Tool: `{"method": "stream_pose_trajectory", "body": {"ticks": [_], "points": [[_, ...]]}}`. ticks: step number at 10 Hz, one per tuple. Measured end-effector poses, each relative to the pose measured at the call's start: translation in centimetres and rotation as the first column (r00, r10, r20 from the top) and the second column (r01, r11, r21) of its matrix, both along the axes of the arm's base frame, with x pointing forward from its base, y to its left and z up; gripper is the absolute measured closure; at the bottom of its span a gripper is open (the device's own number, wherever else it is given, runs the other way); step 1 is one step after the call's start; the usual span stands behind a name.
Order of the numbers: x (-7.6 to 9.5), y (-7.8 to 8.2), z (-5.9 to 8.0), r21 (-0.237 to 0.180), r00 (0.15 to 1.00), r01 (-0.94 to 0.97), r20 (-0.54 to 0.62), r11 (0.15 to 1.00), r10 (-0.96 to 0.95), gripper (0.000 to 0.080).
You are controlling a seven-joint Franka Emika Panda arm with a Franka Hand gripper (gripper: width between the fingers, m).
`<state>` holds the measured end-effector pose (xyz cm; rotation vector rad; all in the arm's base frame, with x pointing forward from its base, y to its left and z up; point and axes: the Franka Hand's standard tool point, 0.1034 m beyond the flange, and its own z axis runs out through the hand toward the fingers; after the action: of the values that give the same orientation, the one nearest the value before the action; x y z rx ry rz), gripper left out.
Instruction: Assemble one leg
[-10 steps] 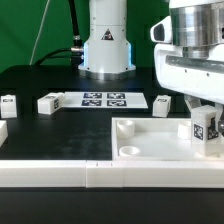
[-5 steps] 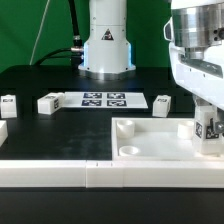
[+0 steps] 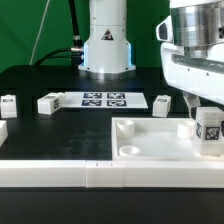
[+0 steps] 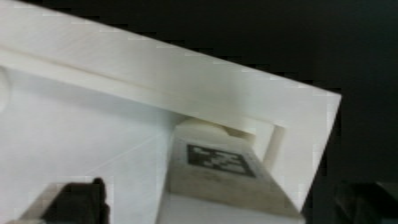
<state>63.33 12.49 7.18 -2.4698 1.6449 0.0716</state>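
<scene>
The leg (image 3: 208, 132) carries a black-and-white tag (image 4: 222, 160), seemingly too blurred to read.

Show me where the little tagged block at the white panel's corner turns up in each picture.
Exterior view: the leg is by the exterior view's right edge, at a corner of the panel.
Wrist view: the leg sits in that corner, tag showing.
Shared landmark: the panel's raised rim.
</scene>
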Motion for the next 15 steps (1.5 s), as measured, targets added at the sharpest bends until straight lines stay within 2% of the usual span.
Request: {"method": "stream_pose_trajectory", "body": {"ticks": [2, 4, 5, 9, 11, 12, 14, 15], "points": [[0.0, 0.3, 0.3, -0.025, 0.958, -0.287, 0.019, 0.958, 0.287, 0.0152], [0.0, 0.4, 0.4, -0.058, 0.851, -0.522, 0.022, 0.851, 0.524, 0.0151], [0.1, 0.5, 0.4, -0.083, 0.766, -0.639, 0.018, 0.764, 0.643, 0.0151], [0.1, 0.3, 0.3, -0.123, 0.496, -0.860, 0.029, 0.495, 0.868, 0.0151], [0.1, -0.6, 0.1, -0.140, 0.330, -0.933, 0.035, 0.332, 0.943, 0.0151], [0.1, -0.7, 0.0, -0.138, 0.349, -0.926, 0.034, 0.350, 0.936, 0.0151], [0.1, -0.6, 0.0, -0.138, 0.348, -0.927, 0.034, 0.350, 0.937, 0.0389], [0.1, -0.6, 0.0, -0.138, 0.348, -0.927, 0.034, 0.350, 0.937, 0.0389]]}}
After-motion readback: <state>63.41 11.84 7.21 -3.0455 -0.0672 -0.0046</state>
